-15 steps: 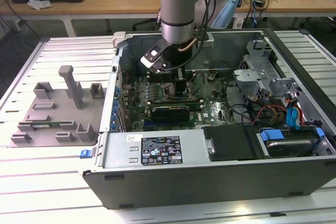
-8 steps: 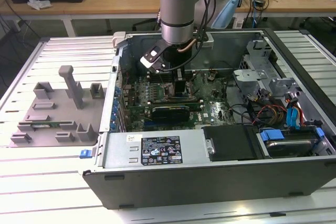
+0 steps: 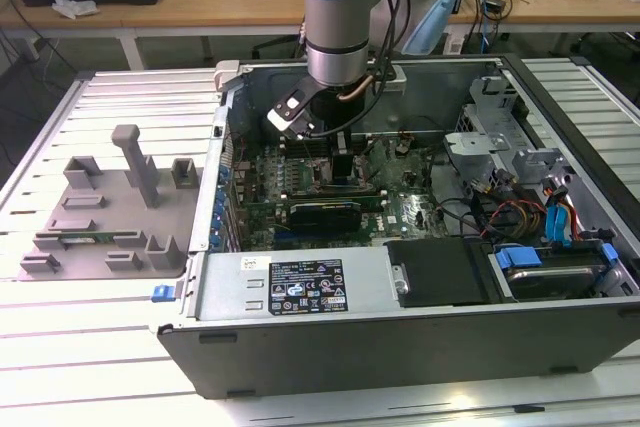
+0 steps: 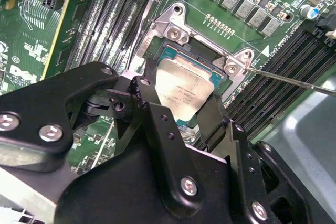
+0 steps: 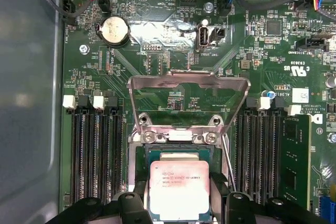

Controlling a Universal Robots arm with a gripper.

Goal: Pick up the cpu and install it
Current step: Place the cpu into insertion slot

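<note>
1. The fingers (image 4: 148, 100) of the gripper (image 4: 177, 100) were closed narrowly on the cpu (image 4: 184, 90), one at each of two opposite edges.
2. I saw the cpu over the open socket (image 5: 178, 153) on the motherboard (image 5: 157, 51); whether it was seated, I couldn't tell.
3. The socket's load plate (image 5: 189, 80) stood hinged up.
4. In the exterior view, the arm (image 3: 340, 37) reached into the open computer case (image 3: 300, 347).
</note>
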